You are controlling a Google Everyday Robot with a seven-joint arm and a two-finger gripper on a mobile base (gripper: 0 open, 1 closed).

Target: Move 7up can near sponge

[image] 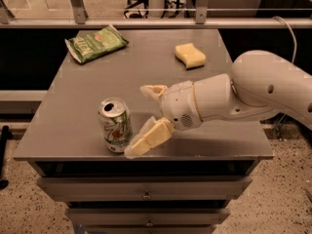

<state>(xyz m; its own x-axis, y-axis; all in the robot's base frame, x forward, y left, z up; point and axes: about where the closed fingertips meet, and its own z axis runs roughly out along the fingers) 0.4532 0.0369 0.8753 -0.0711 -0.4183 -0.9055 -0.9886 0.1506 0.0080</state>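
Observation:
The 7up can (115,126) stands upright near the front left edge of the grey table (73,126), its pull-tab top open. The pale yellow sponge (190,55) lies at the back right of the table, far from the can. My gripper (137,121) reaches in from the right on a white arm, just right of the can. It is open. The lower finger (147,140) lies close beside the can's base, and the upper finger (154,90) sits behind and to the right of the can. The can is not held.
A flat green chip bag (96,44) lies at the back left of the table. Drawers run below the table's front edge. A metal railing stands behind the table.

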